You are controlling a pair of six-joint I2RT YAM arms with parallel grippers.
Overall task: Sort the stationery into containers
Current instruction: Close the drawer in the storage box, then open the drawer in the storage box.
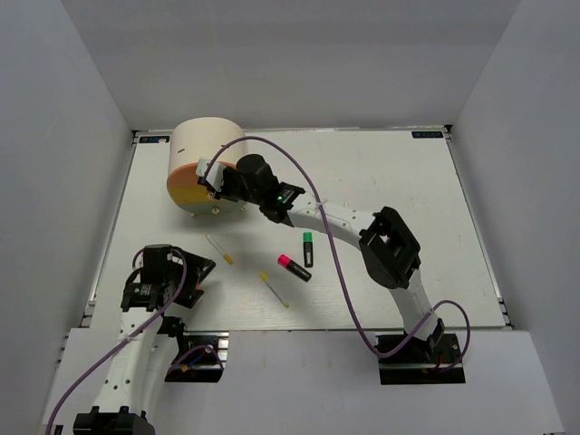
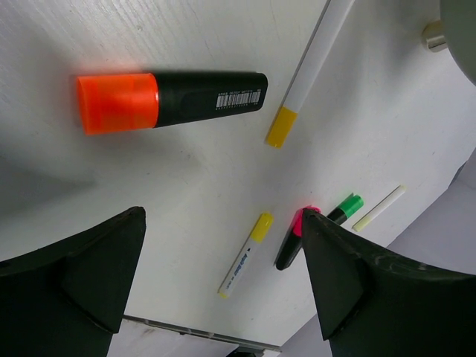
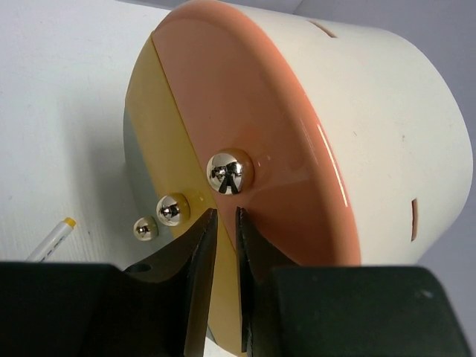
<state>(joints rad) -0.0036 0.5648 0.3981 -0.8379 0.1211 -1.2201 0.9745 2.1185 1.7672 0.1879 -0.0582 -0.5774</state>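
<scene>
Here, drawer-opening: right gripper [image 3: 223, 219], nearly closed and empty, sits just under the top knob [image 3: 230, 172] of the cabinet [image 3: 387, 134]; next it should widen and grasp that knob. Left gripper [image 2: 223, 219] gapes.

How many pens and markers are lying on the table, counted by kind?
Highlighters: 3 (orange-capped highlighter, pink-capped highlighter, green-capped highlighter)
Thin white pens: 3 (nearest pen, middle pen, farthest pen, which is small in the left wrist view and hidden under the arm from above)
Total: 6
</scene>
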